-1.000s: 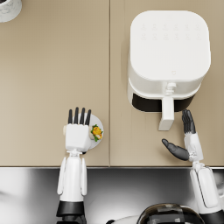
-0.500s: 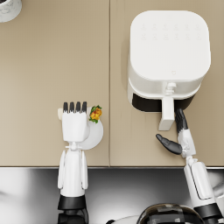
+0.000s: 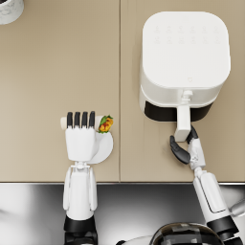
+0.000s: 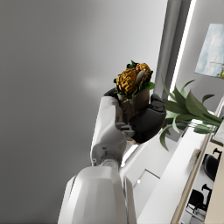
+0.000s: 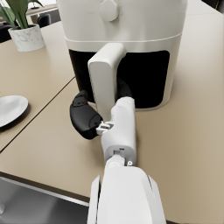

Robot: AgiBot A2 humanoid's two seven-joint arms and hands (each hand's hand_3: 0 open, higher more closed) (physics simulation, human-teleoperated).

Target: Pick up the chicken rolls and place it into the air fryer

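My left hand [image 3: 81,139] grips the chicken roll [image 3: 105,123], a wrap with orange and green filling at one end, above the white plate [image 3: 104,149]. In the left wrist view the chicken roll [image 4: 133,83] stands upright in my left hand [image 4: 131,118], lifted off the table. The white air fryer [image 3: 184,57] stands at the back right, its drawer handle [image 3: 183,123] pointing toward me. My right hand [image 3: 185,147] straddles the handle's end, thumb on one side and fingers on the other. In the right wrist view my right hand [image 5: 94,117] sits at the base of the handle [image 5: 105,74], thumb no longer spread wide.
A marbled plant pot [image 3: 9,9] stands at the table's far left corner and shows as the pot [image 5: 27,37] in the right wrist view. The plate [image 5: 8,109] lies left of the fryer. The table's front edge [image 3: 119,182] runs just behind both wrists.
My left hand has moved away from me with the roll and now hangs over the plate's far edge. My right hand has slid left and forward to the fryer handle.
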